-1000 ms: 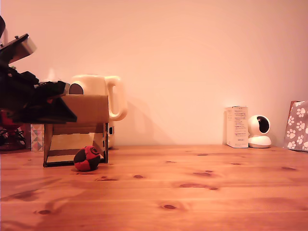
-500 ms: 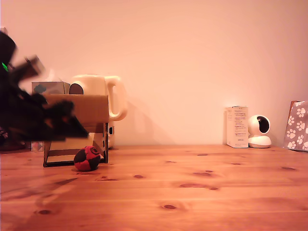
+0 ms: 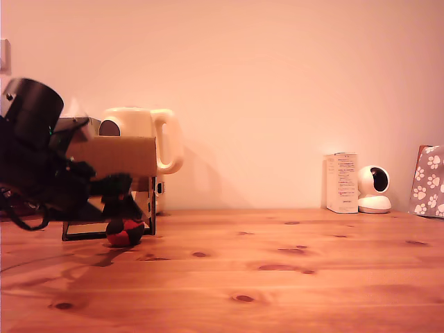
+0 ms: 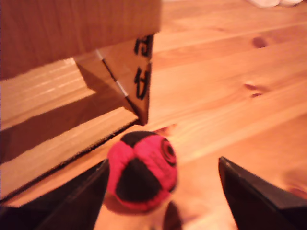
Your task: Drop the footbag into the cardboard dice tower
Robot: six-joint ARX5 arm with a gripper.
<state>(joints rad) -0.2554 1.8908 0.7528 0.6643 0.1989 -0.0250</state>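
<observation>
We are at the pick-up: the ball [image 4: 141, 170] sits on the tabletop [image 3: 277, 277] just in front of the cardboard box [image 4: 72, 57], beside the lower front corner of its cut-out, and our gripper [image 4: 163, 201] hangs over it with the fingers [image 4: 76, 196] spread wide, one on each side and neither touching it.

To do this well, we judge that we should come straight down until the fingers bracket the ball's widest part, then close gently, since it looks soft and will squash rather than slip. One finger sits very near the box's lower front edge, so closing may nudge the cardboard; centring on the ball first would help.

In the exterior view there is bare tabletop to the right of the ball, well away from the small white carton [image 3: 341, 183] and the white camera [image 3: 374, 189]. A cream jug [image 3: 142, 135] stands close behind the box, so the lift to the box's top is best made upward on the front side.
</observation>
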